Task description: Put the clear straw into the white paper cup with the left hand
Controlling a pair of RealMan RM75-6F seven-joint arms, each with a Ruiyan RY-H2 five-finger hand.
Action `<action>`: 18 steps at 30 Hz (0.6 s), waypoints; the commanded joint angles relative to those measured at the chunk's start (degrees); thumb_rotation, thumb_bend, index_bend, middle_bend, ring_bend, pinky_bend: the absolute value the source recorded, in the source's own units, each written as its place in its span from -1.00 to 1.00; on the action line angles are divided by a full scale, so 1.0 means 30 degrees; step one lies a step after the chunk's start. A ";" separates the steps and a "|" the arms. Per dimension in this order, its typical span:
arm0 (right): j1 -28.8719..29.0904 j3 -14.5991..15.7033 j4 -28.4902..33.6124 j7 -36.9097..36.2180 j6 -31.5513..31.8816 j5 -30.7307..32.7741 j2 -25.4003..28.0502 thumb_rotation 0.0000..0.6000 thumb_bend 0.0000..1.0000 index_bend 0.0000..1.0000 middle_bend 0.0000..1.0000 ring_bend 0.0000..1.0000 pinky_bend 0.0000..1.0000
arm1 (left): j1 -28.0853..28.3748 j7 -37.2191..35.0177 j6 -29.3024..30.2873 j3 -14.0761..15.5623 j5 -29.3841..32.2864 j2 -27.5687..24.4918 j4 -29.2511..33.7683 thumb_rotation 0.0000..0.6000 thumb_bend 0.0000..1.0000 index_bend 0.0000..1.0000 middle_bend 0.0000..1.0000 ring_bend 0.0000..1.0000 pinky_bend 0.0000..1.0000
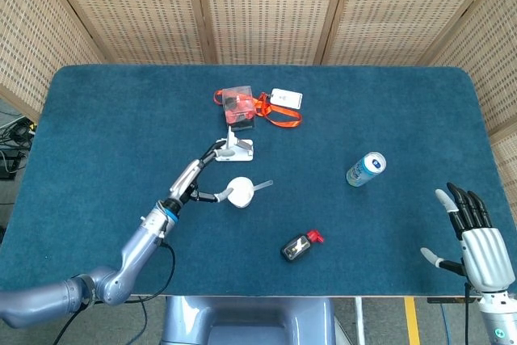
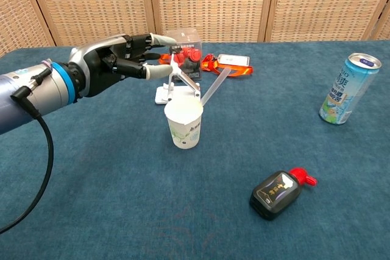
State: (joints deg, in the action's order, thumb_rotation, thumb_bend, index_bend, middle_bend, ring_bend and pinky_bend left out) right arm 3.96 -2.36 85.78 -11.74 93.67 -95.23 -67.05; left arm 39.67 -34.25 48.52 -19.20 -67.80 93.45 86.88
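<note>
Since the clear straw [image 2: 211,86] already stands in the white paper cup [image 2: 184,123], leaning up and to the right over its rim, the left hand [image 2: 116,64], fingers spread and holding nothing, hovers up-left of that cup, apart from it.

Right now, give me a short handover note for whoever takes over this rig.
Left hand: open, holding nothing, fingers spread, raised to the left of the white paper cup.
Right hand: open and idle at the table's near right edge.
The clear plastic straw stands in the cup, leaning over its rim toward the right.
Done: the straw is in the cup and no hand touches it.
Left: probably just draw the left arm clear without bumping the cup; a small white stand sits right behind it.
</note>
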 commanded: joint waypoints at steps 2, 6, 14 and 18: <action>0.0003 0.0004 0.0007 0.0003 -0.0027 0.0015 0.0010 1.00 -0.82 -0.89 -1.00 -1.00 -1.00 | 0.0516 0.2355 -0.0442 -0.0407 0.2267 -0.0547 0.0854 1.00 -0.41 -0.52 -1.00 -1.00 -1.00; 0.0006 -0.0007 -0.0003 -0.0052 -0.0047 0.0054 0.0023 1.00 -0.82 -0.89 -1.00 -1.00 -1.00 | 0.0848 0.3673 -0.0387 -0.0762 0.3655 -0.0903 0.1804 1.00 -0.41 -0.49 -1.00 -1.00 -1.00; 0.0021 0.0004 -0.0037 -0.0122 -0.0068 0.0037 0.0023 1.00 -0.82 -0.89 -1.00 -1.00 -1.00 | 0.0089 0.2630 0.0410 -0.1482 0.2315 -0.2417 0.3876 1.00 -0.41 -0.50 -1.00 -1.00 -1.00; -0.0002 0.0033 0.0025 0.0066 -0.0020 -0.0034 0.0001 1.00 -0.82 -0.89 -1.00 -1.00 -1.00 | -0.0861 0.2595 0.1513 -0.1668 0.1156 -0.4210 0.5368 1.00 -0.41 -0.58 -1.00 -1.00 -1.00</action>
State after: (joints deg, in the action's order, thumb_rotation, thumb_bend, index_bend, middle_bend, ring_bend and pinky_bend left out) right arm 3.97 -2.28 85.82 -11.61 93.58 -95.28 -67.03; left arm 38.91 -26.23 51.08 -23.72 -62.36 83.79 100.35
